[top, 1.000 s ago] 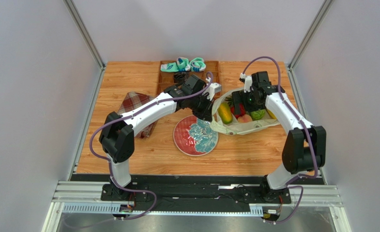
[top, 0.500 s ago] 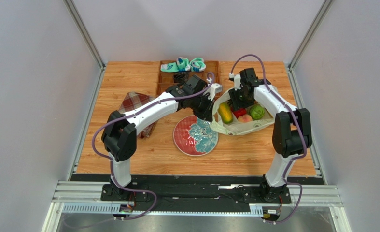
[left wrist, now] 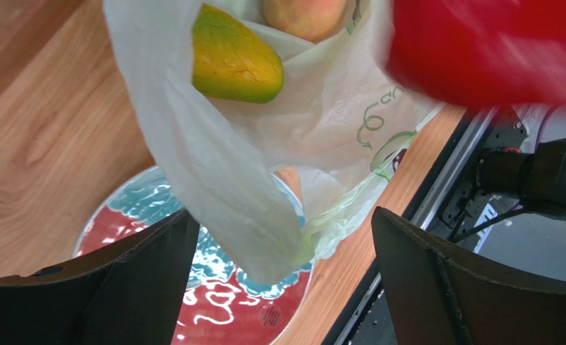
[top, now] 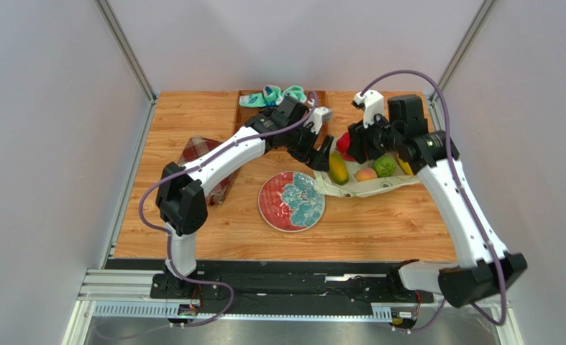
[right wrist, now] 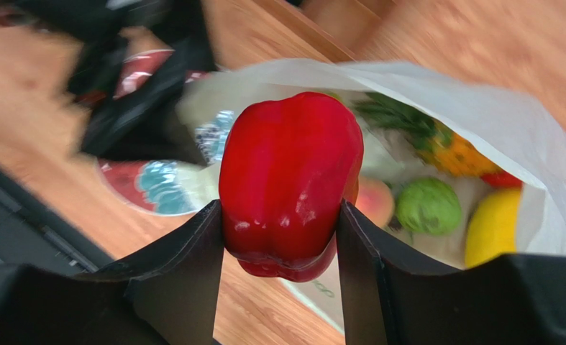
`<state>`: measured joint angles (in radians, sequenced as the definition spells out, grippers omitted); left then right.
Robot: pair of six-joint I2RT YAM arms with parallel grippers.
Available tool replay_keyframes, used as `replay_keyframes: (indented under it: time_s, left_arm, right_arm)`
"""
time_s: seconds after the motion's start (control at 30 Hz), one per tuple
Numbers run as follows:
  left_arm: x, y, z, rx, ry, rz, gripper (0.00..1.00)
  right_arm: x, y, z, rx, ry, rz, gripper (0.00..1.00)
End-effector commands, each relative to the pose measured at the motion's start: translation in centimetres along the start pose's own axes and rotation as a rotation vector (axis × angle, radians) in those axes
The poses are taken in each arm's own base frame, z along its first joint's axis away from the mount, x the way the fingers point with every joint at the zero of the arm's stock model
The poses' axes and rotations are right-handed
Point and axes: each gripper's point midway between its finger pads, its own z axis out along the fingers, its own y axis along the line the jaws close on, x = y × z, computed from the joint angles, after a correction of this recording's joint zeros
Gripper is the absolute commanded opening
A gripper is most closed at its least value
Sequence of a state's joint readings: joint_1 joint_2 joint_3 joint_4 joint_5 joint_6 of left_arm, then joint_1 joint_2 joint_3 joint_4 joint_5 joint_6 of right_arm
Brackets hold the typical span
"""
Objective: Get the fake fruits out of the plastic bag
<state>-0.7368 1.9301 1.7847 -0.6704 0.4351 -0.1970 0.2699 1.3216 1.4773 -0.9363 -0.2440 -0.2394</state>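
The plastic bag [top: 368,185] lies open on the table right of the plate, its thin cream wall [left wrist: 264,158] hanging between the wide-apart fingers of my open left gripper [left wrist: 282,237], which stands at the bag's left edge [top: 323,152]. My right gripper [right wrist: 280,215] is shut on the red bell pepper [right wrist: 289,180], held above the bag's mouth [top: 344,144]. Inside the bag rest a mango [top: 338,169], a peach [top: 365,175], a green round piece [top: 385,167], a pineapple [right wrist: 436,144], a yellow fruit [right wrist: 490,226] and a small red fruit [right wrist: 501,180].
A red and teal plate [top: 291,201] sits just left of the bag, partly under its flap. A plaid cloth [top: 205,154] lies at the left under the left arm. A wooden tray [top: 320,100] with teal-and-white socks [top: 275,95] stands at the back.
My left gripper opened and let go of the bag's edge, moving slightly back. My right gripper closed on the red bell pepper and lifted it out of the bag.
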Motion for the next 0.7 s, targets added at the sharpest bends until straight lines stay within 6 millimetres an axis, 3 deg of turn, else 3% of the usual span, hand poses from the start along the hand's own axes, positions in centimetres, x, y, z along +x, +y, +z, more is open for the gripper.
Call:
replay_keyframes:
  time_s: [0.0, 0.07, 0.1, 0.17, 0.2, 0.33, 0.4, 0.47, 0.5, 0.67]
  left_arm:
    - [-4.3, 1.4, -6.5, -0.057, -0.154, -0.031, 0.99]
    - [-5.0, 1.8, -9.9, -0.114, -0.222, -0.021, 0.99]
    - [-5.2, 3.4, -11.6, -0.198, -0.255, -0.028, 0.99]
    - [-4.6, 3.9, -14.8, -0.3, -0.305, -0.002, 0.99]
    - [-4.4, 4.8, -16.2, -0.378, -0.327, 0.009, 0.99]
    - [-2.1, 5.0, -21.5, -0.532, -0.416, 0.032, 0.99]
    - [-1.1, 5.8, -22.8, -0.603, -0.431, 0.026, 0.99]
    - [0.1, 6.1, -23.4, -0.634, -0.424, 0.049, 0.99]
    - [0.5, 6.2, -23.5, -0.642, -0.418, 0.063, 0.99]
    - [1.3, 6.3, -23.5, -0.641, -0.41, 0.087, 0.99]
  right_arm:
    - [0.3, 7.0, -3.2, -0.203, -0.055, -0.162, 0.22]
    - [-0.5, 10.2, -3.7, -0.273, -0.105, -0.258, 0.22]
    - [-0.9, 11.0, -3.4, -0.278, -0.115, -0.29, 0.22]
    - [-1.4, 13.9, -2.8, -0.337, -0.147, -0.39, 0.22]
    - [-1.2, 14.6, -1.8, -0.35, -0.134, -0.424, 0.22]
    - [-0.1, 18.0, 2.7, -0.433, -0.133, -0.547, 0.22]
    - [1.5, 18.9, 5.8, -0.471, -0.082, -0.568, 0.22]
    - [1.5, 19.2, 8.0, -0.473, -0.075, -0.577, 0.21]
    - [2.6, 19.3, 10.2, -0.475, -0.027, -0.577, 0.21]
    - [2.0, 19.7, 14.9, -0.429, 0.007, -0.549, 0.2]
